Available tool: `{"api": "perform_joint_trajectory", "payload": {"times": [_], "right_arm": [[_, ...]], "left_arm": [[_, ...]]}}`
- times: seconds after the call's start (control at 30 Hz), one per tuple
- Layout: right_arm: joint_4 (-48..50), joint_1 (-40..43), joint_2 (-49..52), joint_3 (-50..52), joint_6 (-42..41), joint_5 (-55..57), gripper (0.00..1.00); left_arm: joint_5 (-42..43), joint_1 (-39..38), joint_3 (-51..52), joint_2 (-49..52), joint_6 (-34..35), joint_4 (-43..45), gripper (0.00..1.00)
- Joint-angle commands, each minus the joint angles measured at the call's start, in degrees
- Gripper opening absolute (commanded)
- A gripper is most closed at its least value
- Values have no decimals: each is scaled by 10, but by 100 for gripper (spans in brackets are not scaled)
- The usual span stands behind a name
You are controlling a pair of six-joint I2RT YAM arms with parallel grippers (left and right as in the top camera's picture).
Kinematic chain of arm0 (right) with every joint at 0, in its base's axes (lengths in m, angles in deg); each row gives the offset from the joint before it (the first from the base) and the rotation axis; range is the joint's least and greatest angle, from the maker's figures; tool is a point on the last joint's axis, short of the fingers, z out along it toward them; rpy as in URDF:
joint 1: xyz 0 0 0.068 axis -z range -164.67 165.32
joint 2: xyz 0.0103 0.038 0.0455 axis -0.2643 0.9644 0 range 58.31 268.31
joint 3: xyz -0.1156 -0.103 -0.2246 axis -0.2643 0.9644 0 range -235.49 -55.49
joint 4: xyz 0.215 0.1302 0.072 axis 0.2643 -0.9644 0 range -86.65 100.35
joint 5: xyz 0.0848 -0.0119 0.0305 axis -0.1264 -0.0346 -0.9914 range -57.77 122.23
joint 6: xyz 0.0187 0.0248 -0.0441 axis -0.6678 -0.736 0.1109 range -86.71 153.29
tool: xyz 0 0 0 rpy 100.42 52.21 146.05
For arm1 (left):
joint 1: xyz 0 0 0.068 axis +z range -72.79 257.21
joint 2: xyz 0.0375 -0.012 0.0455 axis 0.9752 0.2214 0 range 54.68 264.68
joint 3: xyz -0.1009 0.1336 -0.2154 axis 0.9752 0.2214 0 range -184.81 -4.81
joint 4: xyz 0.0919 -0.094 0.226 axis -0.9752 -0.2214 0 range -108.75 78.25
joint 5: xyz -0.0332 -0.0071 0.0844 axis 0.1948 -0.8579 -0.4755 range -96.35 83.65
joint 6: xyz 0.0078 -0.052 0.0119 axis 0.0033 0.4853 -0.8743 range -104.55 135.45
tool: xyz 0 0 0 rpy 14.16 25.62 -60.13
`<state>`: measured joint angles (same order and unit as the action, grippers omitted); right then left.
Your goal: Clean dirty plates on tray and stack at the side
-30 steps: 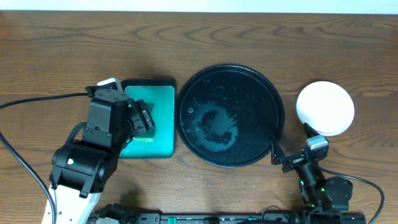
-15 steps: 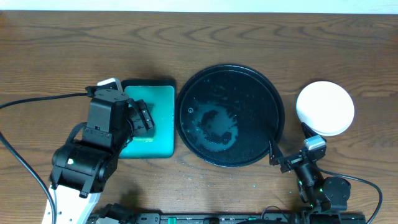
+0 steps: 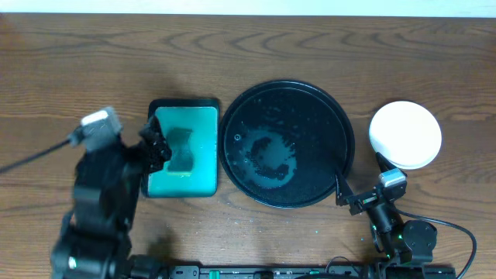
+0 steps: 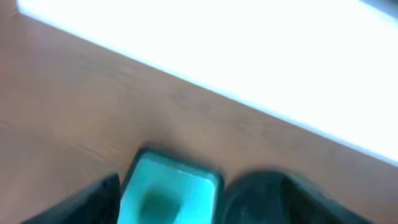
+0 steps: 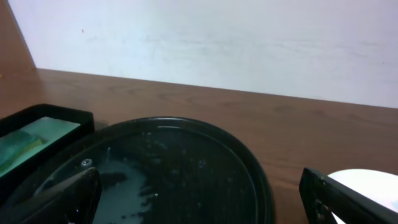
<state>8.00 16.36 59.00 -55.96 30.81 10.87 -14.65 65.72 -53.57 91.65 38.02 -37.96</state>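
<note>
The round black tray [image 3: 310, 108] [image 5: 249, 168] sits mid-table and holds only wet, pale smears. To its right a white plate [image 3: 405, 135] [image 5: 367, 183] rests on the wood, clean on top; I cannot tell how many are stacked there. My right gripper [image 3: 362, 177] [image 5: 205, 208] stands open near the front edge, between the tray's rim and the plate, holding nothing. Also open and empty, my left gripper [image 3: 157, 151] [image 4: 199, 211] is at the left edge of the teal tray; its wrist view is blurred.
A rectangular teal tray [image 3: 203, 116] [image 4: 186, 177] [image 5: 37, 134] with a dark sponge [image 3: 181, 149] lies left of the black tray. The left arm's body [image 3: 97, 209] and its cable cover the near left of the table.
My left arm has drawn back to the left and toward the front edge, uncovering the sponge on the teal tray. The right gripper has barely shifted.
</note>
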Motion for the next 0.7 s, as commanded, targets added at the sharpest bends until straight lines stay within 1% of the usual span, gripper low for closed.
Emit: {"api": "perform_joint_trajectory", "payload": {"times": [0.0, 0.1, 0.17, 0.43, 0.53, 0.67], "right_arm": [[-2, -7, -4, 2, 4, 1, 99], [-2, -7, -4, 2, 4, 1, 99], [-2, -7, -4, 2, 4, 1, 99], [-2, -7, -4, 2, 4, 1, 99], [-2, -7, -4, 2, 4, 1, 99], [-2, -7, -4, 2, 4, 1, 99]], "left_arm": [[42, 16, 117, -90, -63, 88, 82], [43, 30, 199, -167, -63, 145, 81], [43, 38, 242, -209, -63, 164, 81], [43, 56, 373, -360, -62, 172, 81], [43, 59, 407, -367, -62, 195, 81], [42, 60, 459, -369, -61, 197, 81]]}}
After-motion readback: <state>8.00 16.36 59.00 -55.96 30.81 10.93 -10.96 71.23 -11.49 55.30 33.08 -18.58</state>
